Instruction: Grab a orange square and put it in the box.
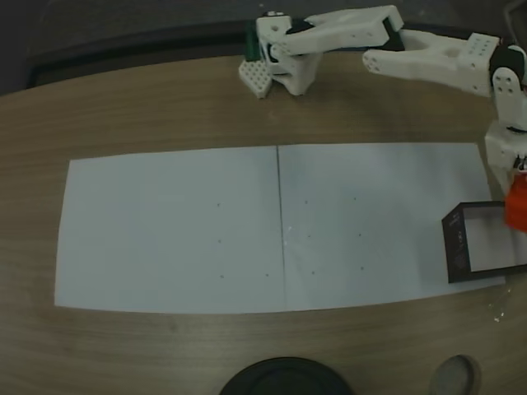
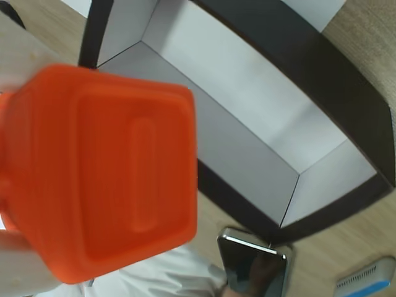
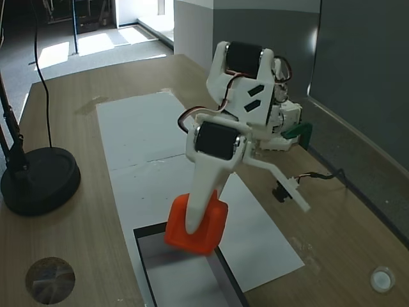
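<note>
The orange square [image 2: 105, 173] is a rounded orange-red block with a raised bump, and it looms large at the left of the wrist view. My gripper [image 3: 192, 227] is shut on it, one white finger [image 3: 203, 192] lying across its face. The block [image 3: 214, 230] hangs just above the far end of the box [image 3: 144, 268], which has thin black walls and a pale floor. In a fixed view from above, the gripper [image 1: 515, 193] and the block [image 1: 516, 210] sit at the right edge, over the box's [image 1: 455, 243] far right side. The box's wall [image 2: 297, 49] and pale inside lie directly beneath the block.
Two white paper sheets [image 1: 173, 230] cover the middle of the wooden table. A black round stand base [image 3: 38, 182] is on the left in a fixed view. A dark shiny phone-like slab [image 2: 250, 266] lies beside the box. The arm's base [image 1: 284, 58] stands at the table's back edge.
</note>
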